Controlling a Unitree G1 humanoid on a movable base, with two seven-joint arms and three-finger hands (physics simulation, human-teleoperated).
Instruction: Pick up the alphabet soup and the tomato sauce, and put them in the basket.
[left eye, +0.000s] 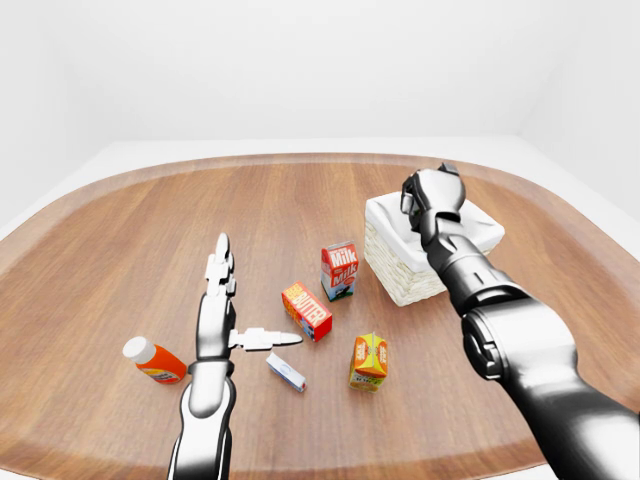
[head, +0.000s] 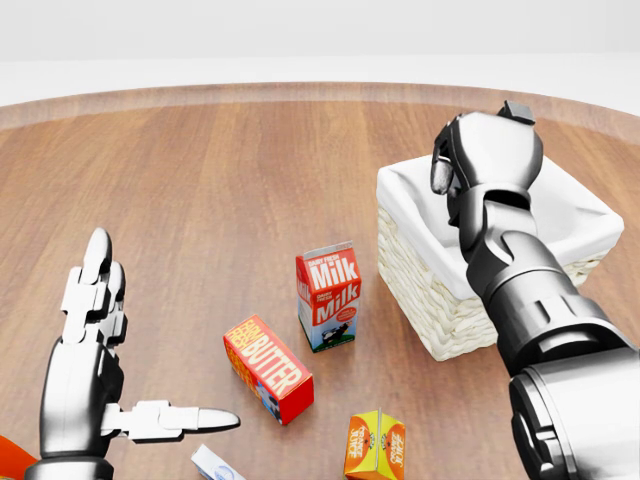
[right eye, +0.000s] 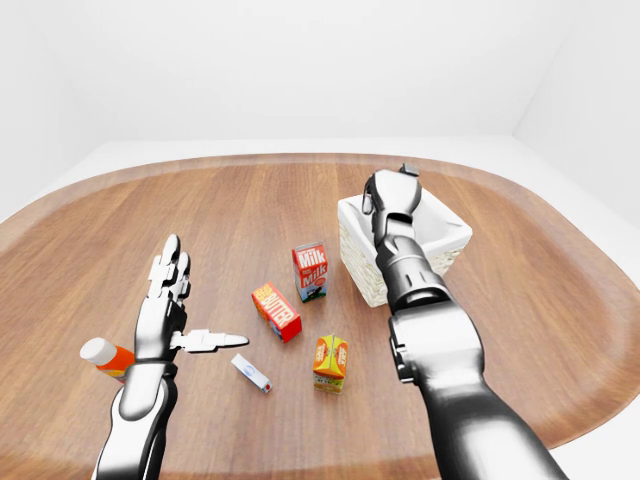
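No soup can or tomato sauce can shows in any view. The white-lined wicker basket (head: 440, 310) stands right of the table's middle. My right hand (head: 450, 170) hangs over the basket's left part, fingers curled under the palm, with nothing visible in them. The arm hides part of the basket's inside. My left hand (left eye: 255, 295) is open and empty, fingers stretched out flat and thumb pointing right, above the wood at the lower left.
A milk carton (head: 328, 297) stands just left of the basket. A red butter box (head: 268, 368), an orange juice carton (head: 375, 447), a small white-blue box (left eye: 286, 371) and an orange bottle with a white cap (left eye: 155, 362) lie near my left hand on the oval wooden table (left eye: 120, 230).
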